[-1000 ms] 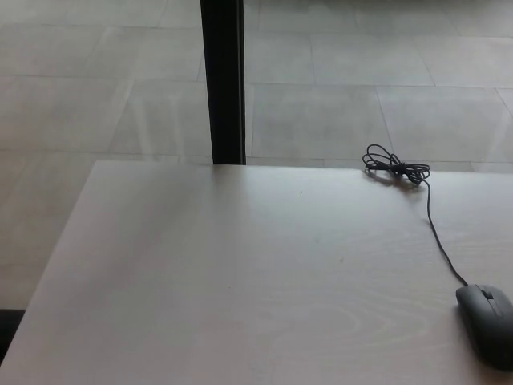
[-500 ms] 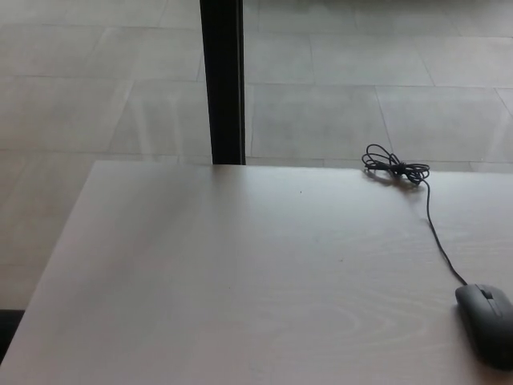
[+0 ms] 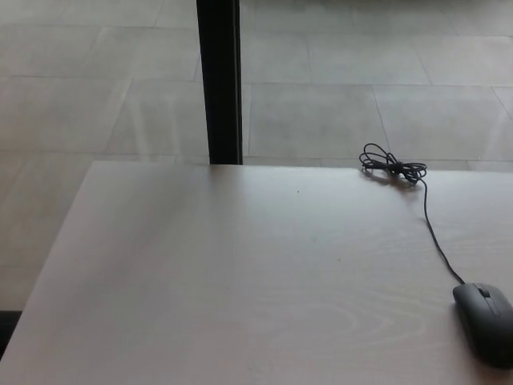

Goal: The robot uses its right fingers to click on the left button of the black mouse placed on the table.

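While no hand shows: neither arm is in the head view, so the state of the fingers cannot be told.
Mouse: black mouse [image 3: 486, 320] lies flat at the desk's right edge near the front, partly cut off by the picture's border, untouched.
Cable: cable [image 3: 434, 233] runs from the mouse's nose back across the desk to a tangled coil [image 3: 392, 169] near the far edge.
Desk: pale wood-grain desk [image 3: 240, 273] carries only these.
Beyond: black post [image 3: 219, 80] stands behind the far edge on a grey tiled floor [image 3: 361, 72].
Change: whole picture has slid slightly left since half a second ago, a camera shift; mouse and cable keep their places on the desk.
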Controlling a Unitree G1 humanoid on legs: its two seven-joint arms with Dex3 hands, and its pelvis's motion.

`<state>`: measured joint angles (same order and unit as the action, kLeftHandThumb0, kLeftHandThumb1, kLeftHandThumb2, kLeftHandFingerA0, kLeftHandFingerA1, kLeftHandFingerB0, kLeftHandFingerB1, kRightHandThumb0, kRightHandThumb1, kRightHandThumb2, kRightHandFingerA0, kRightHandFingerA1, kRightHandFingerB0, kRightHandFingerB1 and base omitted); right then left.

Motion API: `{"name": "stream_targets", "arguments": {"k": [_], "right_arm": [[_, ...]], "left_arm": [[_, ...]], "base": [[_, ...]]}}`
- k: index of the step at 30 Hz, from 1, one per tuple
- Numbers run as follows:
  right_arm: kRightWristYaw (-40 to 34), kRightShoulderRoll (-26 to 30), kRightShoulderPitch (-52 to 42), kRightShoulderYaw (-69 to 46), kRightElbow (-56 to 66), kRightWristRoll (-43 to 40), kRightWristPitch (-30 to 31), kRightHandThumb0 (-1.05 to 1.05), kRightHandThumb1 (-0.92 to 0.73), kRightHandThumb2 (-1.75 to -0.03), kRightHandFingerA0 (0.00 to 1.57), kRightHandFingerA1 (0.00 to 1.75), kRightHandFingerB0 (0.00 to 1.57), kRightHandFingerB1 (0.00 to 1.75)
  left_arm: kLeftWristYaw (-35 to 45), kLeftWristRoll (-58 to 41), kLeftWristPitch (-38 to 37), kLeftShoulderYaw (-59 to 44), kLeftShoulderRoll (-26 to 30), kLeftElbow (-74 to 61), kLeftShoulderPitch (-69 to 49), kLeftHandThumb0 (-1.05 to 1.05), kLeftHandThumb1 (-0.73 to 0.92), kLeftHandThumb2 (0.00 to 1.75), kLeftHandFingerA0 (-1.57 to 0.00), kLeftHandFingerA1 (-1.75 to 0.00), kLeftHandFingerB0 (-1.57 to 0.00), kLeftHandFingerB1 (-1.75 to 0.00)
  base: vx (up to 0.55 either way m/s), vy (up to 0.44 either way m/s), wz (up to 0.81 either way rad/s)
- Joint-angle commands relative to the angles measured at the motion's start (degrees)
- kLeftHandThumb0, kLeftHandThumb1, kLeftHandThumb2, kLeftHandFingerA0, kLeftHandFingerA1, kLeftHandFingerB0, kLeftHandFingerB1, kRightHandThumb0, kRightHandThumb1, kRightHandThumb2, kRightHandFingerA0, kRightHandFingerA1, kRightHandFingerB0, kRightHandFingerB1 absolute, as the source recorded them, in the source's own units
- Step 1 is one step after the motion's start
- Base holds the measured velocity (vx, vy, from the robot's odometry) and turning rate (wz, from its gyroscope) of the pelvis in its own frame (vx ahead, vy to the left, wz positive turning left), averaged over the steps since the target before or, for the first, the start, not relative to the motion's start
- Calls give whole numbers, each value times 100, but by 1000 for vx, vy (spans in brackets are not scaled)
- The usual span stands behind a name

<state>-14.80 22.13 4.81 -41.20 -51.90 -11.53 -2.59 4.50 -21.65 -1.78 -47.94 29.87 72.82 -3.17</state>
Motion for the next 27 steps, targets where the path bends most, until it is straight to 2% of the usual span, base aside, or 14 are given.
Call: {"name": "stream_targets", "arguments": {"k": [1,3,4,8,12,13,14,18,19,20,21,22,25,27], "right_arm": [[107,212,332,-53,834,-362,-71,-55,-75,-65,64,51,28,33],[196,353,557,52,959,-276,-169,-54,-73,-62,64,45,27,31],[189,426,665,135,1058,-201,-150,-54,-74,-62,62,44,30,31],[-152,618,1141,743,1756,395,-170,-59,-72,-62,94,83,35,33],[-127,725,1130,1302,3077,828,151,-74,-72,-62,84,74,41,38],[-135,820,1159,1496,3274,1074,178,-79,-61,-99,63,70,33,50],[-127,856,1160,1608,3405,1197,147,-72,-73,-62,55,57,38,37],[-236,1059,1111,2127,3748,1884,18,-73,-73,-62,62,52,41,35],[-288,1114,1127,2275,3796,2094,67,-70,-72,-62,67,52,43,34],[-298,1220,1127,2453,3819,2341,28,-72,-73,-63,70,53,43,35],[-280,1290,1111,2595,3859,2516,21,-76,-74,-64,77,53,44,35],[-267,1352,1085,2770,3925,2730,14,-77,-75,-63,86,54,47,36],[-239,1446,1035,3109,4045,3086,-1,-77,-74,-63,88,54,50,35],[-159,1547,949,3592,4075,3578,-74,-76,-74,-63,77,52,52,36]], "left_arm": [[1,-144,-80,48,145,-11,-11,-83,78,116,-59,-71,-33,-53],[-7,-148,-89,64,143,-10,-10,-83,78,116,-62,-72,-35,-54],[-23,-159,-87,70,144,-2,-3,-86,92,77,-69,-66,-39,-41],[69,-203,-119,101,150,-13,-28,-83,77,115,-55,-70,-34,-54],[-6,-237,-133,113,135,-20,-34,-81,77,114,-59,-70,-34,-54],[-17,-248,-89,113,146,-12,-30,-81,77,115,-56,-69,-34,-54],[-64,-219,-120,138,144,-16,-36,-80,77,115,-62,-71,-36,-54],[-39,-230,-92,157,174,-18,-9,-87,92,80,-61,-66,-37,-43],[-31,-243,-98,145,179,-17,3,-82,77,116,-59,-72,-34,-54],[-100,-243,-65,146,188,-21,36,-86,92,77,-64,-68,-39,-43],[-73,-263,-59,131,190,-19,44,-81,76,114,-60,-72,-36,-55],[-53,-276,-52,121,190,-23,46,-85,92,76,-62,-65,-39,-42],[-48,-282,-58,114,197,-29,33,-82,77,114,-60,-71,-34,-54],[-2,-275,-103,122,179,-44,2,-84,92,77,-67,-66,-37,-41]], "base": [[0,0,0],[0,0,0],[0,0,0],[0,0,0],[0,0,0],[0,0,0],[0,0,0],[0,0,0],[0,0,0],[0,0,0],[0,0,0],[0,0,0],[0,0,0],[0,0,0]]}}
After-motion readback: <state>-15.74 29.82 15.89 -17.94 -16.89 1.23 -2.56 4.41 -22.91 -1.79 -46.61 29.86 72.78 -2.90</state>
